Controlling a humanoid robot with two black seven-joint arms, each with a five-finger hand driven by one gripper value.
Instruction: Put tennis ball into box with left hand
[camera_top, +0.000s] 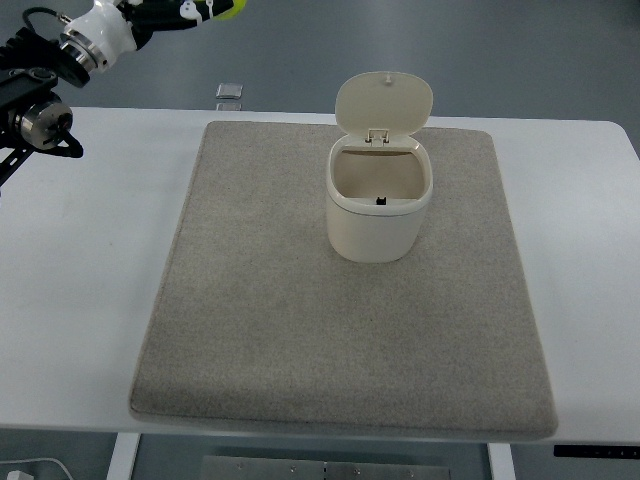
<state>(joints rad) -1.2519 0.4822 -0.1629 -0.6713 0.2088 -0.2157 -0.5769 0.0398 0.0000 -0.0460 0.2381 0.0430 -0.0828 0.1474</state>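
A cream box (378, 215) stands upright on the grey mat (300, 330), right of its centre, with its hinged lid (384, 103) tipped open toward the back. Its inside looks empty apart from a small dark latch on the front wall. My left arm (95, 38) enters at the top left corner. My left hand (190, 12) is raised at the top edge, well to the left of and behind the box, curled around a yellow-green tennis ball (229, 8). Only a sliver of the ball shows; the rest is cut off by the frame.
The mat lies on a white table (80, 280) whose back edge runs just behind the box. A small grey item (229, 92) lies on the floor beyond the table. A white cable (30, 470) shows at the bottom left.
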